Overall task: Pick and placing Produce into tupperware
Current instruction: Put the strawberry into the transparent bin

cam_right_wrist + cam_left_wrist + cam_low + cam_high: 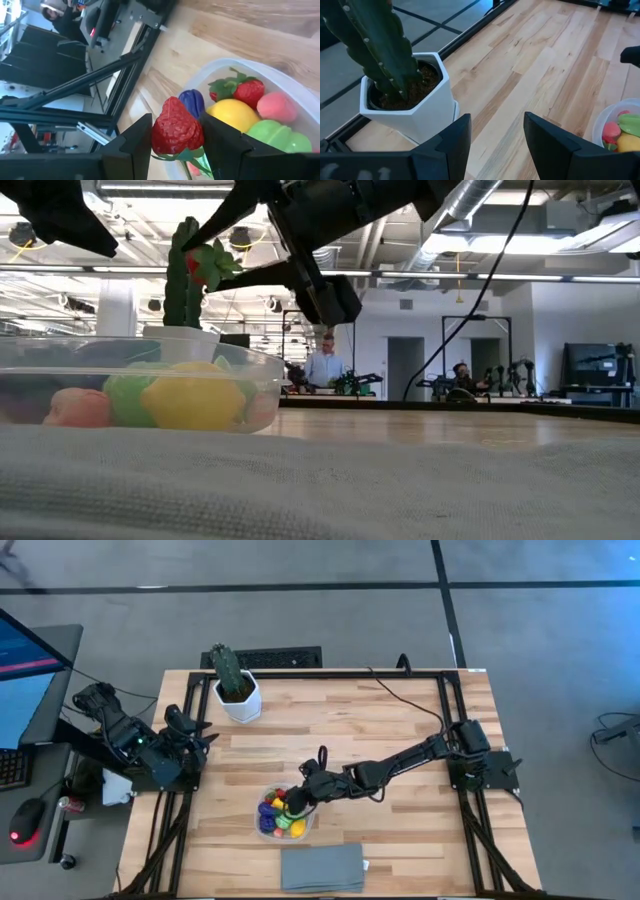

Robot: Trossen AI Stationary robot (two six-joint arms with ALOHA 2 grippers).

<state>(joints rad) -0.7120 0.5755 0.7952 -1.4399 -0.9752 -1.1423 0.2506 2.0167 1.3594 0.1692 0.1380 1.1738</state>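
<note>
The tupperware (270, 830), a clear low container, stands on the wooden table near its front middle. It holds several produce pieces: a purple one (192, 102), a red strawberry (248, 92), a yellow one (232, 115), a pink one (276, 107) and a green one (272, 136). My right gripper (176, 137) hangs just above the container's far side, shut on another red strawberry (175, 130). My left gripper (496, 145) stands open at the table's left edge, near the cactus, with nothing between its fingers. My right gripper pinches the red strawberry by the two sides of its body (159, 134) between its two fingers. The fingers come from the table's right, slanting downward. The strawberry is lifted clear above the tupperware (140, 385), and its green leafy end (192, 155) points back toward the gripper.
A tall green cactus (228, 668) in a white hexagonal pot (240, 702) stands at the far left of the table. A flat grey folded cloth (322, 868) lies at the front edge, just before the tupperware. Bare wood lies to the right of the container.
</note>
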